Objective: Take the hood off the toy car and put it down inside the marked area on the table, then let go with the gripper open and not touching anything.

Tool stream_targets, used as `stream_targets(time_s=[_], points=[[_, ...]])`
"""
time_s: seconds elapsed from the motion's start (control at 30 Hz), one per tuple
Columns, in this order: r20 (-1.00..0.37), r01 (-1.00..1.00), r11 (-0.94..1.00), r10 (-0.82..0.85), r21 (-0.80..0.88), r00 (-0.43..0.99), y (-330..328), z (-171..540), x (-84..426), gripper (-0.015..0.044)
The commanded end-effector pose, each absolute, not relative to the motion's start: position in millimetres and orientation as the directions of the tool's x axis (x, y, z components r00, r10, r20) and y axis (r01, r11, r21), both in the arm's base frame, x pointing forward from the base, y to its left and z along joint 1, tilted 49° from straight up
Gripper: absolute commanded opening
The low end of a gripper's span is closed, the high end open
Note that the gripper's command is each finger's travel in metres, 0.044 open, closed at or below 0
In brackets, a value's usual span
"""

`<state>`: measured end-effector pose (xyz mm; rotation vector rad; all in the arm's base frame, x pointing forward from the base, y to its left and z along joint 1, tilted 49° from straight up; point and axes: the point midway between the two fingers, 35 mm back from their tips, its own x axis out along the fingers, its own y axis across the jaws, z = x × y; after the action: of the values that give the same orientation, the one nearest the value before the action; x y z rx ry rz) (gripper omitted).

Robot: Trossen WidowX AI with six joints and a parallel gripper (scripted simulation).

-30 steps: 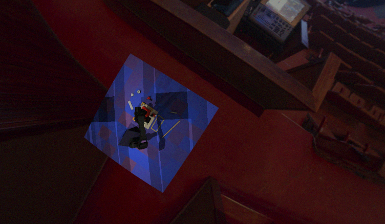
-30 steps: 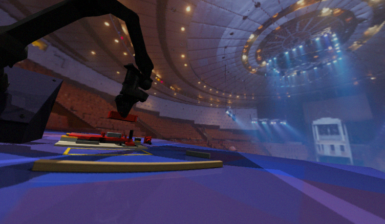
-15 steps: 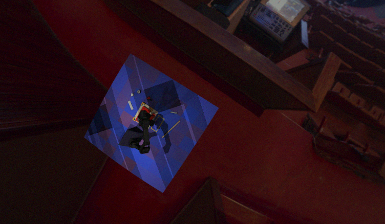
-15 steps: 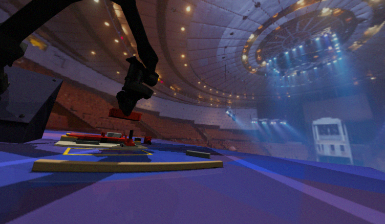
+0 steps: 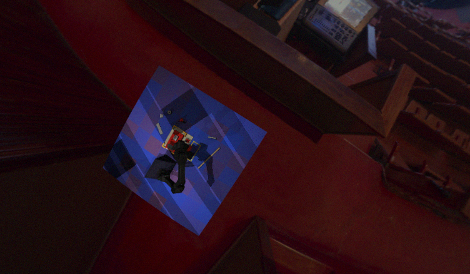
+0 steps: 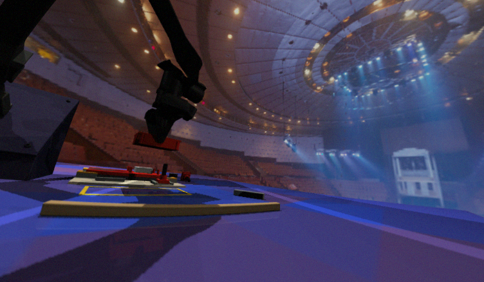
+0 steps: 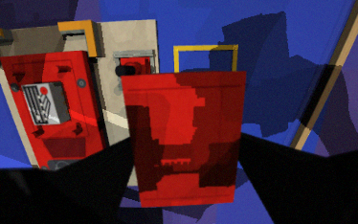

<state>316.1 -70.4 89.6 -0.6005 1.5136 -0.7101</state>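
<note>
My gripper (image 6: 161, 140) (image 7: 184, 139) is shut on the red hood (image 6: 141, 139) (image 7: 177, 124) and holds it well above the table. In the wrist view the hood spans the space between both dark fingers. The toy car's red body (image 6: 107, 172) (image 7: 43, 59) lies on a pale base board (image 6: 82, 180) (image 7: 134, 35) and carries a silver block (image 6: 143, 169) (image 7: 45, 102). The marked area is a yellow outline (image 5: 195, 153) (image 6: 118, 194) (image 7: 206, 48) beside the board. The hood hides its near part in the wrist view. The arm covers the hood in the top view.
A long tan strip (image 5: 209, 157) (image 6: 160, 210) (image 7: 302, 137) lies beyond the outline. A black peg (image 6: 165, 168) (image 7: 125, 71) stands on the board's outline side. A short dark bar (image 5: 212, 137) (image 6: 248, 194), a pale bar (image 5: 159, 128) and a small red piece (image 5: 181, 120) (image 6: 185, 176) lie around.
</note>
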Motion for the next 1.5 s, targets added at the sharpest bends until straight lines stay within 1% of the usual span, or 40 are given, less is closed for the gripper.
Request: stream_targets(time_s=[0.0,0.27,1.47], points=[[-0.665,0.036,0.664,-0.744,-0.747,-0.067,-79.9,101.4,308.0,0.0],[-0.66,0.037,0.659,-0.748,-0.751,-0.069,-92.0,115.3,298.1,0.0],[-0.662,0.038,0.662,-0.746,-0.749,-0.068,-106.7,101.2,298.8,0.0]])
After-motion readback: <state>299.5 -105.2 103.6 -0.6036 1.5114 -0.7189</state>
